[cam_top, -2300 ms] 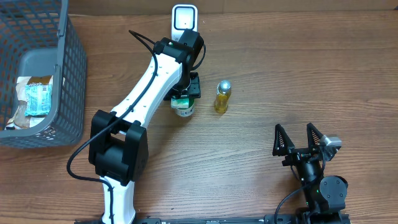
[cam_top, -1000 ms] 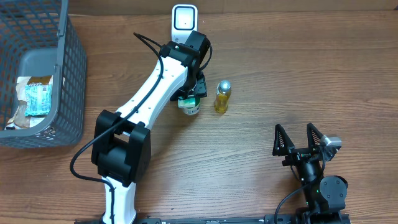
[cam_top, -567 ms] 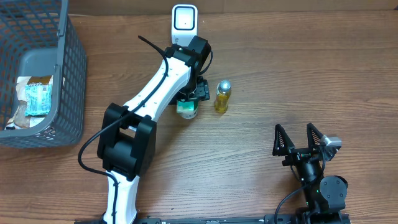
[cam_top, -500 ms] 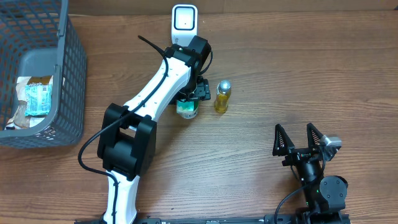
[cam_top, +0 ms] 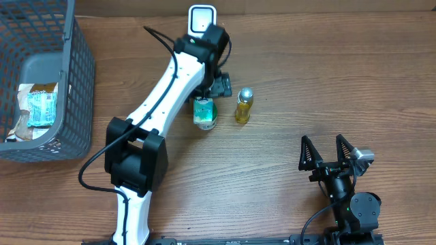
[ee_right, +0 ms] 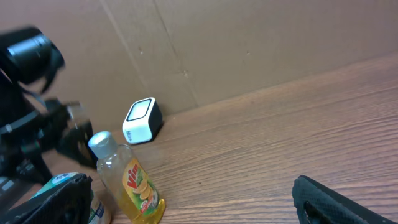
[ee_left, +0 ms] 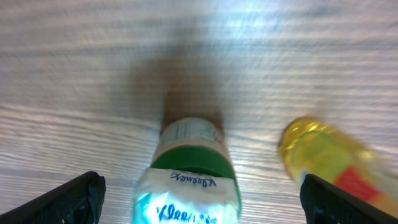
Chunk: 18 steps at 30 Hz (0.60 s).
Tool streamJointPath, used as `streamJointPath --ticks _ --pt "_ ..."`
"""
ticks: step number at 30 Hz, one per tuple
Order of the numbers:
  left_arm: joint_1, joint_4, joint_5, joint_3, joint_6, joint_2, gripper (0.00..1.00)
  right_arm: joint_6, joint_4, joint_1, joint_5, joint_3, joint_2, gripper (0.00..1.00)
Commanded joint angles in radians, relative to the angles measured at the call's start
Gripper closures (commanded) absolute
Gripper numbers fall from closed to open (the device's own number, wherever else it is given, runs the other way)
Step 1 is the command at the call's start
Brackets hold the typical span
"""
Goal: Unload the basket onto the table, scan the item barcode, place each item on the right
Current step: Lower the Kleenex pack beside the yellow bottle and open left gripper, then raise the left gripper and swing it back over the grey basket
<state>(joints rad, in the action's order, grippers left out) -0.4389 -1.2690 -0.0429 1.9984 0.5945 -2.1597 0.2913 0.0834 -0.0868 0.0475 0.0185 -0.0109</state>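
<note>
Since half a second ago the left gripper (cam_top: 218,86) has let go of the green-and-white container (cam_top: 204,113) and drawn back toward the scanner (cam_top: 201,16). Its jaws now stand wide apart, with nothing between them. The container sits on the table (cam_top: 306,75) just in front of the gripper and just beside the yellow bottle (cam_top: 244,105), apart from it.

In the left wrist view only the tips of the fingers (ee_left: 78,198) show, in the two bottom corners, well clear of the container (ee_left: 189,168). That view is blurred: a green band and a white ribbed end can be made out, the blue lettering cannot be read, and no barcode shows. The yellow bottle (ee_left: 333,165) there is smeared and cut off at the right.

From overhead the left arm covers the lower part of the scanner. In the right wrist view the container (ee_right: 62,182) is cut off at the bottom edge, and the left arm is a dark blur at the left.

The right gripper (cam_top: 321,140) rests near the front edge, jaws spread and empty. A grey basket (cam_top: 75,82) at the far left holds some packets (cam_top: 37,105), partly out of frame.
</note>
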Motion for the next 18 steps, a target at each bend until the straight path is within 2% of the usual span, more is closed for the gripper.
streamJointPath --ticks 1,6,13,18 --pt "0.021 -0.037 -0.02 0.099 -0.055 0.036 0.0 -0.001 -0.003 -0.006 -0.002 -0.011 0.008 0.0" --pt "0.04 -0.068 -0.02 0.167 -0.139 0.036 0.0 -0.001 -0.003 -0.006 -0.002 -0.011 0.008 0.0" --pt "0.071 -0.165 -0.02 0.249 -0.139 0.036 0.0 -0.001 -0.003 -0.006 -0.002 -0.011 0.008 0.0" --pt "0.102 -0.272 -0.02 0.373 -0.139 0.036 0.0 -0.001 -0.003 -0.006 -0.002 -0.011 0.008 0.0"
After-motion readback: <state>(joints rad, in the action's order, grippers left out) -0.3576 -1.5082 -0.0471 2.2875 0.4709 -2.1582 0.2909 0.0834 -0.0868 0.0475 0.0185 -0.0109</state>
